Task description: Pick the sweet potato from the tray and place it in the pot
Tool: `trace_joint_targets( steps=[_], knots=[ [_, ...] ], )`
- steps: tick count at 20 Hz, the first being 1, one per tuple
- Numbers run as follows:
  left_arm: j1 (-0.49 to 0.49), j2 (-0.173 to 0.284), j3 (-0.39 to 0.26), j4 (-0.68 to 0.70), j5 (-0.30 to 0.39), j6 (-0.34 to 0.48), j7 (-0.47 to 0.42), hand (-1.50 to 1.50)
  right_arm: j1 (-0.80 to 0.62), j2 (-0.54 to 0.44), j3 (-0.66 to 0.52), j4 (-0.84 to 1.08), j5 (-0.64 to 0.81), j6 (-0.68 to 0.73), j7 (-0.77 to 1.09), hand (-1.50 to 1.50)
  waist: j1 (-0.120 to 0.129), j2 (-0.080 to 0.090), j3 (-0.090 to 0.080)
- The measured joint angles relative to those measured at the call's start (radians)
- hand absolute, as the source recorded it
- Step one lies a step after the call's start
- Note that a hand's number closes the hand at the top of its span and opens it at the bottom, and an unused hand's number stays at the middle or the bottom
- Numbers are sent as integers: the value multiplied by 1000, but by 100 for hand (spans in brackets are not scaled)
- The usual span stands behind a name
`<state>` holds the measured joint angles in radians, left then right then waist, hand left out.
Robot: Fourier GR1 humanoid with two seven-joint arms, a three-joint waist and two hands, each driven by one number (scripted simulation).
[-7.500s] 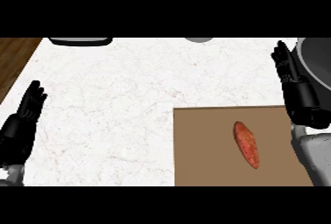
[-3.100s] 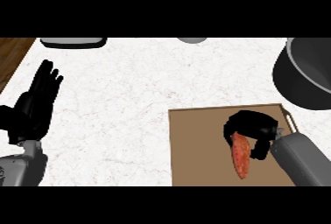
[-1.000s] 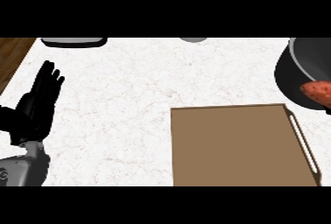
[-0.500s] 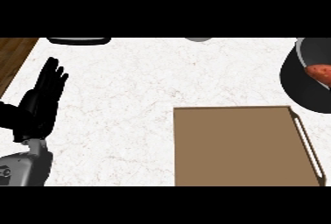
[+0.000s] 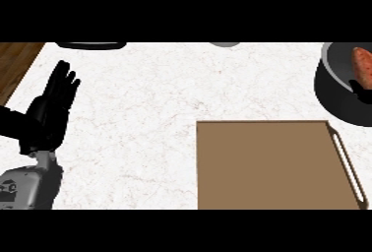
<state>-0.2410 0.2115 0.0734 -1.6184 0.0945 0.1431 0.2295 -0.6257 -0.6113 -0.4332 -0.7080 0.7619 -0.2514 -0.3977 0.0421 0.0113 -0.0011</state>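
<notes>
The sweet potato (image 5: 360,65) is at the upper right of the frame, right by the picture's edge. It is reddish orange and stands up and down in the picture. It sits over the inside of the pot (image 5: 335,93), which is dark and round with a grey inner wall. Only the left part of the pot shows, because the right edge of the picture cuts it off. Just below the sweet potato, at the right edge, there is a small black bit that looks like part of the right hand (image 5: 363,91). So little of it shows that you cannot tell what its fingers are doing, or if it is touching the sweet potato. The tray (image 5: 276,167) is a flat brown board in the lower right part of the frame, with a pale handle along its right side. The pot is just above the tray's upper right corner. The left hand (image 5: 49,110) is at the left of the frame, well apart from the tray and the pot. Its fingers are straight and point up, a little spread, and they hold nothing. Its grey forearm comes in at the lower left corner. The counter (image 5: 167,93) is white with faint marble lines. A strip of brown wood (image 5: 16,61) shows at the upper left.
</notes>
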Motion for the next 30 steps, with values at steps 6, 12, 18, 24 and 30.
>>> trace_joint_targets(
  steps=[6, 12, 18, 24, 30],
  knots=[
    [0, 5, 3, 2, 3, -14, -11, 0, -79, -20, -40, 238, -33, 59, -40, -150, 13, 6, 2],
    [-14, 1, 7, 22, 3, -16, -22, 0, -139, -32, -88, 373, -103, 209, -140, -150, 16, 10, 3],
    [-7, 1, 9, 6, 3, -14, -10, 0, -173, -54, -213, 440, -245, 340, -235, -150, 10, 8, 5],
    [-3, -4, 2, -12, -8, -3, 2, 0, -172, -144, -307, 502, -342, 465, -254, -150, 9, 11, 7],
    [6, -3, 13, -1, -2, -12, -19, 0, -110, -257, -354, 538, -389, 613, -286, -150, 6, 14, 9]
  ],
)
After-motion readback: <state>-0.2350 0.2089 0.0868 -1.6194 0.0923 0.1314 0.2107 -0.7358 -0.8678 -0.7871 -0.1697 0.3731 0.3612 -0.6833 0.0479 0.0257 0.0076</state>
